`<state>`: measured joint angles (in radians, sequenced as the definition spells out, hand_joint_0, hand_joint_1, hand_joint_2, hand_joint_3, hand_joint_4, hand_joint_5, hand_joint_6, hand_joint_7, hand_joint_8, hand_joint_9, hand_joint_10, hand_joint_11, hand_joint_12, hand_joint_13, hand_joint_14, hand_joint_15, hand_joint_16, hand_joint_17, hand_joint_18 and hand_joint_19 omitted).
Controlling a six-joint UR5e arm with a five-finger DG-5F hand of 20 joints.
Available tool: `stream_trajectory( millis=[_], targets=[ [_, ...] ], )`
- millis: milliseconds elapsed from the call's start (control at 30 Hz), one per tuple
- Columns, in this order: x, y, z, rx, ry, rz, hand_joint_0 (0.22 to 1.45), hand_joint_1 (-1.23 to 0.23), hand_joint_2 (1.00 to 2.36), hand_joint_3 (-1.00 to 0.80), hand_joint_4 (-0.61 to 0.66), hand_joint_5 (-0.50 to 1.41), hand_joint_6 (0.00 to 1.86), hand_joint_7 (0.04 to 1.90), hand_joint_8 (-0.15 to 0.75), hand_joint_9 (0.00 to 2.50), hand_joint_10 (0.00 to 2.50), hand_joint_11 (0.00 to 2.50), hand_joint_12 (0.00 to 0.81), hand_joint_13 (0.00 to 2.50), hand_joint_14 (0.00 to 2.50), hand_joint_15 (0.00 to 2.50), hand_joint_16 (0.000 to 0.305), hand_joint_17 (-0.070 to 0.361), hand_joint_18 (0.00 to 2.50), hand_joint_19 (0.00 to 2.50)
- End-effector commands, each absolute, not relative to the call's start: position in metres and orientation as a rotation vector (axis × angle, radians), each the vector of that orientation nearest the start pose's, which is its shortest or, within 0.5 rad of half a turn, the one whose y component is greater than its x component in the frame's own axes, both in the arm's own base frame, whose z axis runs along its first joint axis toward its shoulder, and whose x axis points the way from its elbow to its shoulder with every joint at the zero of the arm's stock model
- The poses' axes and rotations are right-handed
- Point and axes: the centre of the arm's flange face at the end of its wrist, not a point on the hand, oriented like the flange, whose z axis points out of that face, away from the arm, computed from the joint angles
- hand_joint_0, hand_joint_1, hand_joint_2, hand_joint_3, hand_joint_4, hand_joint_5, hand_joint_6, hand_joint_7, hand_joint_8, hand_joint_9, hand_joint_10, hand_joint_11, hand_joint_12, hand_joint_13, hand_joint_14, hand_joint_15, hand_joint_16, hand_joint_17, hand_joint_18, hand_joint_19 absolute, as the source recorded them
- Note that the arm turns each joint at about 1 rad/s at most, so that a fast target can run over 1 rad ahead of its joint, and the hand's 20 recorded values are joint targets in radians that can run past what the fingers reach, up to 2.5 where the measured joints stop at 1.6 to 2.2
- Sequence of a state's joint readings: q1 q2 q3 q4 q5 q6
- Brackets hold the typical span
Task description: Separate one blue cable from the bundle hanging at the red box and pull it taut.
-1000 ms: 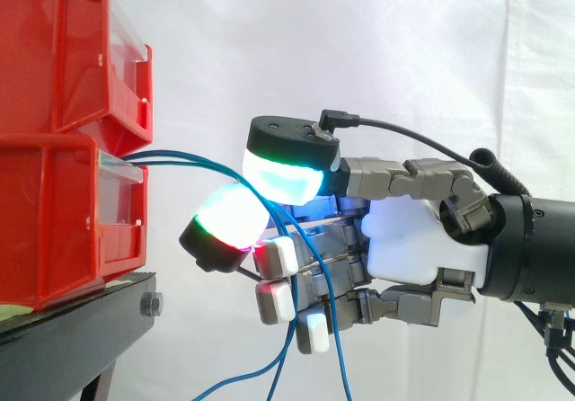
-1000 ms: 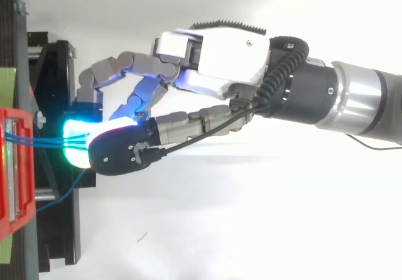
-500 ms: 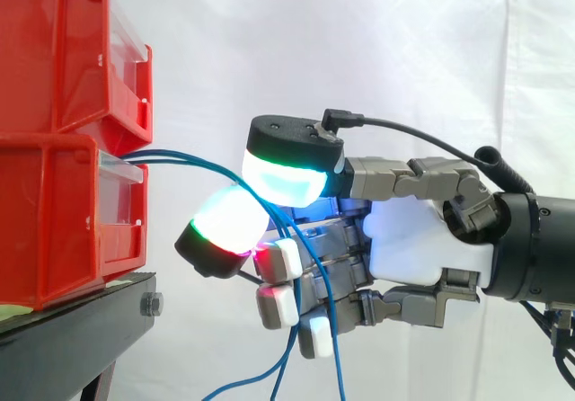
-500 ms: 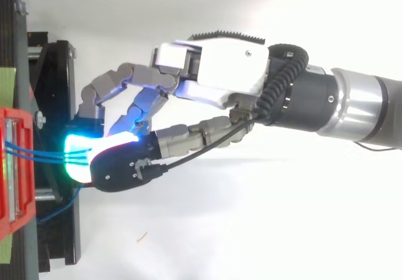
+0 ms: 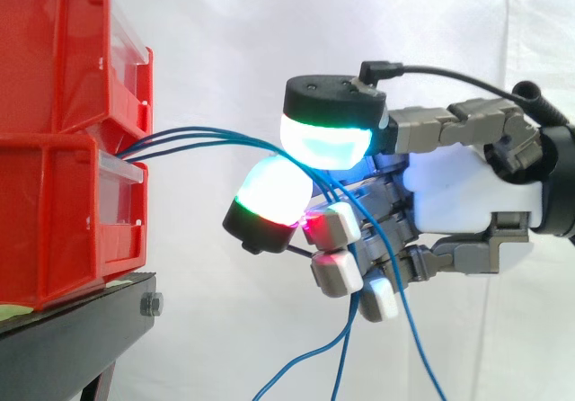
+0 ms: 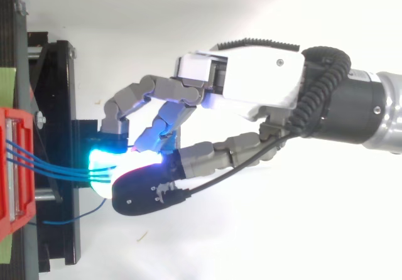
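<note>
The hand (image 5: pixel 467 194) is closed in a pinch. Its two large glowing pads (image 5: pixel 328 145) press toward each other with the blue cables (image 5: pixel 207 136) running between them, and the smaller fingers curl below. As far as I can tell, all three strands enter the pinch together rather than one alone, so the separating looks unfinished. Beyond the fingertips the strands run side by side in a shallow arch with little slack. They reach the front of the lower red bin (image 5: pixel 54 221), just under the upper red bin (image 5: pixel 54 50). Behind the pads they drop past the curled fingers and hang loose below the palm. These look like thin, light, limp wires with smooth sheathing, likely to slip through soft pads and cling to their neighbours. A single strand is probably best taken on the span just ahead of the fingertips, where the top view shows the three fanned slightly apart. No brand, label or writing can be made out on the bins or cables.
</note>
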<state>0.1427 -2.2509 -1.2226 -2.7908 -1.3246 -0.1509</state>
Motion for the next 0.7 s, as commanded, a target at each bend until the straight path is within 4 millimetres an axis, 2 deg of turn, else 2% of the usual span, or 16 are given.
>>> stream_trajectory(
  millis=[0,467,667],
  targets=[
    [0.747,-0.047,0.275,1.154,1.201,1.013,0.66,-0.74,1.02,-0.17,0.22,-0.21,0.84,0.91,0.323,0.97,0.02,1.05,0.382,0.99,0.03,0.9,0.045,0.101,0.94,0.76],
    [0.747,-0.038,0.273,1.156,1.214,1.009,0.67,-0.8,1.01,-0.37,0.21,-0.21,0.85,0.91,0.318,0.96,0.02,1.04,0.378,0.98,0.03,0.9,0.044,0.098,0.92,0.75],
    [0.747,-0.036,0.273,1.154,1.216,1.009,0.64,-0.71,1.01,-0.42,0.21,-0.21,0.86,0.91,0.321,0.97,0.03,1.05,0.371,0.98,0.03,0.9,0.042,0.095,0.91,0.77]
  ],
)
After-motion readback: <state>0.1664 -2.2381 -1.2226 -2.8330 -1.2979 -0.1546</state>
